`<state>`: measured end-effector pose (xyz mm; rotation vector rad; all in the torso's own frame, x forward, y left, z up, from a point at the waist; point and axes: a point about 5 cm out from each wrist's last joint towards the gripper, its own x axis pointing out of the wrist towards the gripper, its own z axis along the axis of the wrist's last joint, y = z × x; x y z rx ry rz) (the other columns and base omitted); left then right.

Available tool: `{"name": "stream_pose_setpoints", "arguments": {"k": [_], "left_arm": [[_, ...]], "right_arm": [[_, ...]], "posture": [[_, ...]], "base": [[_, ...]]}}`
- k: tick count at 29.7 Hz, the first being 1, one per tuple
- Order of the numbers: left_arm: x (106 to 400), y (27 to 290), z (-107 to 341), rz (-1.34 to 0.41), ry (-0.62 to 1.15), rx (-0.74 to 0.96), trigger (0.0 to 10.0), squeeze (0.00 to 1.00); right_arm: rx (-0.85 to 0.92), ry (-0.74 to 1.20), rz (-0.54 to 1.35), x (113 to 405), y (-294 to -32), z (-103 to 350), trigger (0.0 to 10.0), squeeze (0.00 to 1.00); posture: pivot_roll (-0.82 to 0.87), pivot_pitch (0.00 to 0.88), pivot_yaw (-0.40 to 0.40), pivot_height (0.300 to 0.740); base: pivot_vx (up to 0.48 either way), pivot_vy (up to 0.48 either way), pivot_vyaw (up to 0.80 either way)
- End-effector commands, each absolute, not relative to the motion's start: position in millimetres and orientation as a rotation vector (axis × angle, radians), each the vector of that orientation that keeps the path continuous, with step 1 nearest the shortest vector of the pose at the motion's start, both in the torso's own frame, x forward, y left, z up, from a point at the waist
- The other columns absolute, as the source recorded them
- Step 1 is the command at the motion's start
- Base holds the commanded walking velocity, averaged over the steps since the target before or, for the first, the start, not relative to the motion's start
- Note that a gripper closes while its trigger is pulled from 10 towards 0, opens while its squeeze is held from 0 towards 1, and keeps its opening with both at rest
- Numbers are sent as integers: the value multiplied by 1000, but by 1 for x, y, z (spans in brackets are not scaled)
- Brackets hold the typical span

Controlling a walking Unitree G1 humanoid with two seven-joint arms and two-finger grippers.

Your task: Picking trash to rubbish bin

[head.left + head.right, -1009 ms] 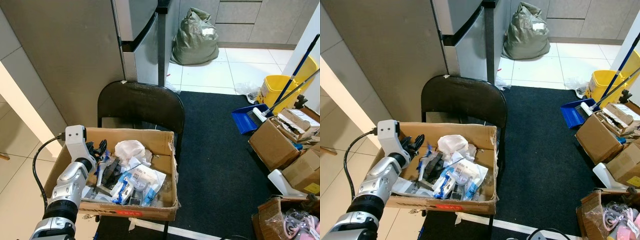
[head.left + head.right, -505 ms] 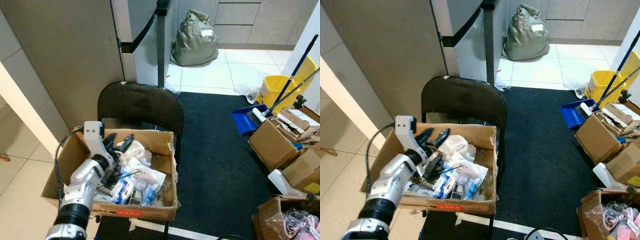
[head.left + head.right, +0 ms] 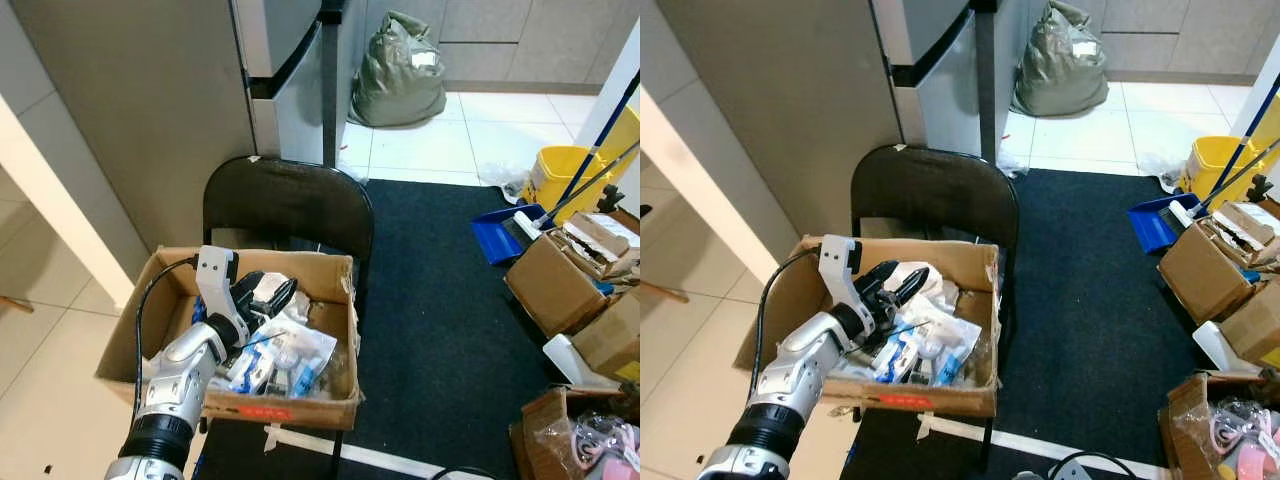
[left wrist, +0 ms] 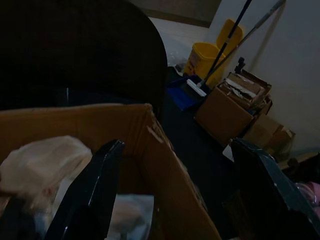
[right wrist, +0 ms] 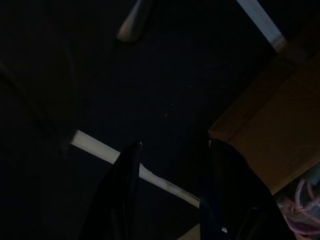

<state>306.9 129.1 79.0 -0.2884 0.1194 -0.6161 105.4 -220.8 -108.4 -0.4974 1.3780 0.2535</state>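
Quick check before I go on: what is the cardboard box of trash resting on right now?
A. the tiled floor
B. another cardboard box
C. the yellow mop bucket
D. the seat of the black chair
D: the box sits on the seat of the black chair, whose backrest rises behind it, with the left gripper reaching in over the trash, fingers open.

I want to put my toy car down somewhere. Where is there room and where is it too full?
The black carpet is bare between the black chair and the brown boxes. The white tiles by the green sack are bare too. The cardboard box on the chair is crowded with trash, and the left gripper is open over it.
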Motion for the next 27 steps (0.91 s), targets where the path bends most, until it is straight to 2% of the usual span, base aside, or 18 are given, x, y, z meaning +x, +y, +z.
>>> {"name": "stream_pose_setpoints", "arguments": {"k": [1, 20, 27], "left_arm": [[302, 127, 73, -624, 148, -300, 10000, 0], [292, 115, 62, -665, 198, -311, 10000, 0], [281, 122, 34, -625, 309, -318, 10000, 0]], "right_arm": [[-489, 1390, 266, 101, -216, -110, 10000, 0], [-500, 1394, 260, 99, -222, -110, 10000, 0], [-499, 1391, 257, 100, -222, -110, 10000, 0]], "posture": [[-7, 21, 85, 740], [-10, 27, 87, 740], [-12, 26, 88, 740]], "base": [[-371, 0, 0], [-374, 0, 0], [-381, 0, 0]]}}
